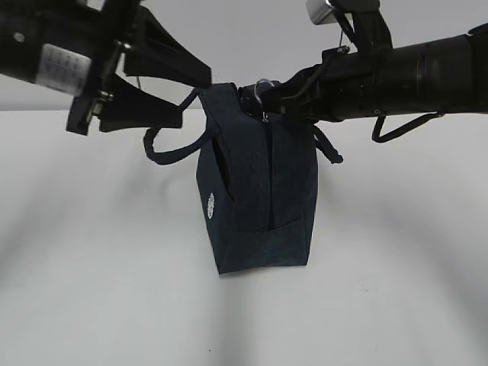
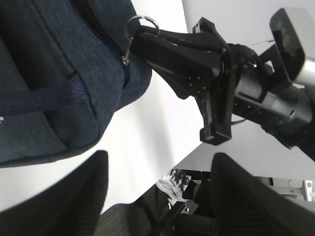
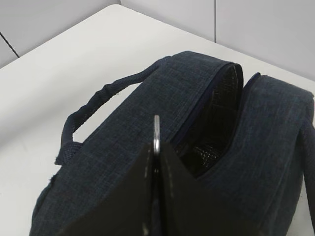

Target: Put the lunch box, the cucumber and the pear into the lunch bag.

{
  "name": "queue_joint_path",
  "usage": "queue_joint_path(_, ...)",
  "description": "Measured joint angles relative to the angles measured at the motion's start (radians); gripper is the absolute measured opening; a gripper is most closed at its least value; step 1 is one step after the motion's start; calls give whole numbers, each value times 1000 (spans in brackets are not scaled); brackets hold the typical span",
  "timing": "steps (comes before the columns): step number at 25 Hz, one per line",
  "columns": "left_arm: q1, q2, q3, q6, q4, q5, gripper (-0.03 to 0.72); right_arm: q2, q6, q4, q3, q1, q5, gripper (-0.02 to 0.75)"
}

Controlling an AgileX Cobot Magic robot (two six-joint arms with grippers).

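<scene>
The dark navy lunch bag (image 1: pixel 255 191) stands on end on the white table (image 1: pixel 91 290), white logo facing front. My right gripper (image 1: pixel 264 99) is shut on the metal ring pull (image 3: pixel 156 132) of its zipper at the top of the bag; the ring also shows in the left wrist view (image 2: pixel 143 22). The zipper is partly open, showing the dark lining (image 3: pixel 216 123). My left gripper (image 1: pixel 194 97) is open and empty, fingers (image 2: pixel 74 196) spread wide, beside the bag's left loop handle (image 1: pixel 156 149). The lunch box, cucumber and pear are out of view.
The other loop handle (image 1: pixel 328 145) hangs at the bag's right. The table's edge (image 2: pixel 197 145) runs close below my left gripper, with a sneaker (image 2: pixel 174 184) and dark floor under it. A pale wall (image 1: pixel 252 38) stands behind.
</scene>
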Motion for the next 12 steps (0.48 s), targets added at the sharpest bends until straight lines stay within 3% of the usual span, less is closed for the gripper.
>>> queue_joint_path(6, -58, 91, 0, -20, -42, -111, 448, 0, 0, 2, 0, 0, 0, -16)
queue_joint_path(12, -61, 158, 0, -23, -100, -144, 448, 0, 0, 2, 0, 0, 2, -16)
